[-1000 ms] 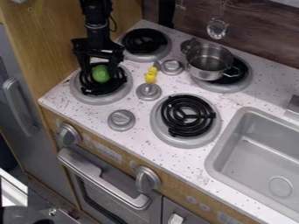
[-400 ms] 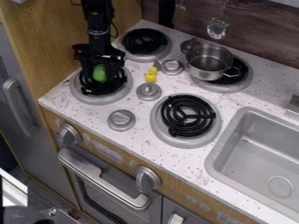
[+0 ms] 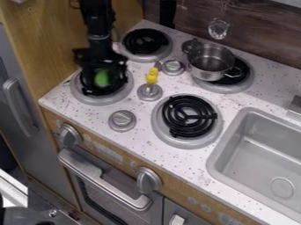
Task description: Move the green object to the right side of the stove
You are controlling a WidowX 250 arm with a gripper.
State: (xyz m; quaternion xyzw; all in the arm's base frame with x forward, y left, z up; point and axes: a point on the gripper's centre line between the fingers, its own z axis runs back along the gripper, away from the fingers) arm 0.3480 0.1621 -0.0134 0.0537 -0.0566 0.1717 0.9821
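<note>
Over the left front burner hangs the black gripper [image 3: 102, 79], pointing down from the arm at the upper left. The green object [image 3: 102, 78] is at the gripper's lower end, above or on the black coil; which of the two cannot be told. Dark gripper parts blend with the dark coil around it, and its upper part is partly covered. The stove [image 3: 138, 126] has a white speckled top with four coil burners; its right front burner [image 3: 189, 116] has a bare black coil.
A metal pot [image 3: 210, 61] stands on the right back burner. A small yellow figure [image 3: 152, 75] is by the knobs between the burners. The grey sink [image 3: 258, 151] lies at the right, a wooden panel [image 3: 56, 52] at the left.
The gripper and arm have shifted slightly down and to the right since the half-second-old frame. The green object shows slightly lower and turned a little. The pot and yellow figure have stayed put.
</note>
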